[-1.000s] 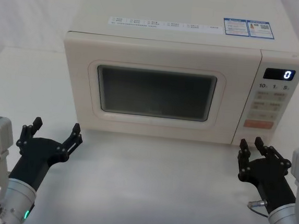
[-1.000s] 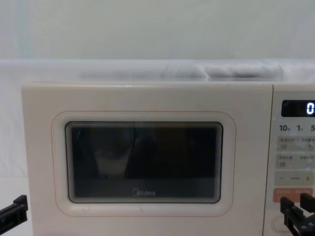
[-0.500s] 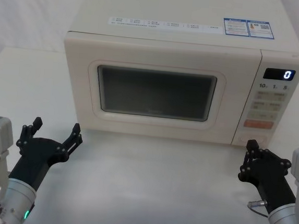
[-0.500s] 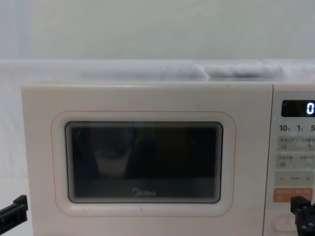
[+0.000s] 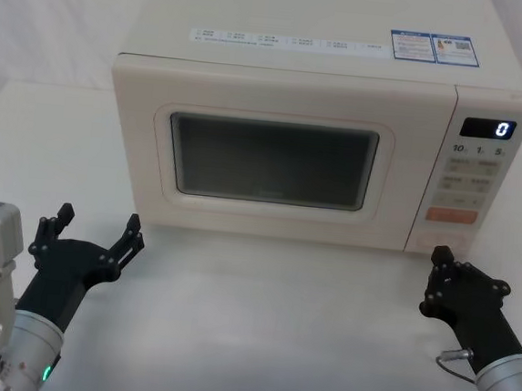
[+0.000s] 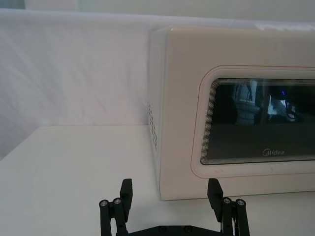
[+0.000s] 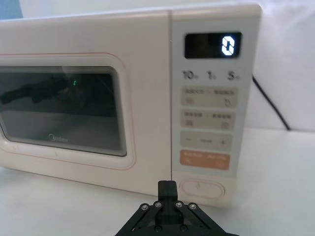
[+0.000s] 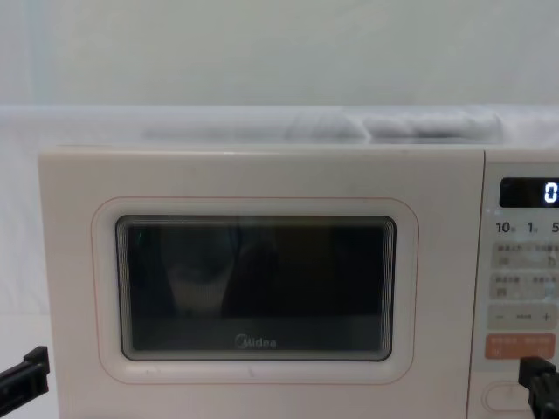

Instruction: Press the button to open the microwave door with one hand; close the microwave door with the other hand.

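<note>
- Since the earlier frames, the right gripper (image 5: 440, 258) has drawn its two fingers together and settled slightly lower and to the right; the left gripper (image 5: 93, 232) has not moved.
- Right gripper state: fingers pressed together into one blunt tip, holding nothing. It hovers above the worktop (image 5: 268, 324), just in front of the control panel's lower corner.
- Left gripper state: fingers spread wide, empty, parked near the door's lower left corner.
- Step in hand, as judged: advance the closed tip onto the button (image 7: 203, 188). In the right wrist view the tip sits about level with the button's centre and to its left, so shift it right before pushing.
- Push straight into the panel, centred on the oval. Keep clear of the orange button (image 7: 204, 160) directly above it.
- Keep the left gripper out of the door's swing path until release.
- The microwave door (image 5: 278, 158) is shut, flush with the cabinet: cream-white, dark rounded window, thin pink outline, grey logo low on the glass.
- The button is a wide cream oval with a thin outline, lowest on the panel.
</note>
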Motion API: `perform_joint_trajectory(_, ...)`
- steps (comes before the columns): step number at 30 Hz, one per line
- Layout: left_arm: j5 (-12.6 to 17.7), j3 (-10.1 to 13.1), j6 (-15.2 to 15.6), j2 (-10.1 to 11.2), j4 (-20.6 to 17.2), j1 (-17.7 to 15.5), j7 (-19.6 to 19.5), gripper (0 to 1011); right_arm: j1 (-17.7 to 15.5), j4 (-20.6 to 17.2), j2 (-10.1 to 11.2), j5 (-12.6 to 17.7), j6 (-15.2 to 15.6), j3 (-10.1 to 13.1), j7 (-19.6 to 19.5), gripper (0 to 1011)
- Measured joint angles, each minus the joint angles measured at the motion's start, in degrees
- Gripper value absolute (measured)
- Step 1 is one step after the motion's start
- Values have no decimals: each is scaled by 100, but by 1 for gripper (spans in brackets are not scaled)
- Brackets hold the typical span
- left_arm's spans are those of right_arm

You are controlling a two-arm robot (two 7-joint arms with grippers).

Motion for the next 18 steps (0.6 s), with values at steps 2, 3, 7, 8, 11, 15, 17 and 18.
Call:
perform_joint_trajectory(2,0,0,0,0,0,0,0,1001,14,25,-37,217,114,121,156,0)
perform_joint_trajectory(3,0,0,0,0,0,0,0,1001,24,31,-46,291,169,161,206,0)
perform_joint_trajectory(7,0,0,0,0,0,0,0,1001,113,95,-65,513,449,331,372,0)
perform_joint_trajectory(8,0,0,0,0,0,0,0,1001,170,142,-58,546,552,374,409,0)
perform_joint_trajectory(11,0,0,0,0,0,0,0,1001,313,301,-26,540,693,419,434,0)
perform_joint_trajectory(15,0,0,0,0,0,0,0,1001,548,610,-7,436,766,428,455,0)
perform_joint_trajectory(17,0,1,0,0,1,0,0,1001,623,725,-11,384,775,416,457,0)
perform_joint_trajectory(18,0,0,0,0,0,0,0,1001,700,822,-22,344,776,402,463,0)
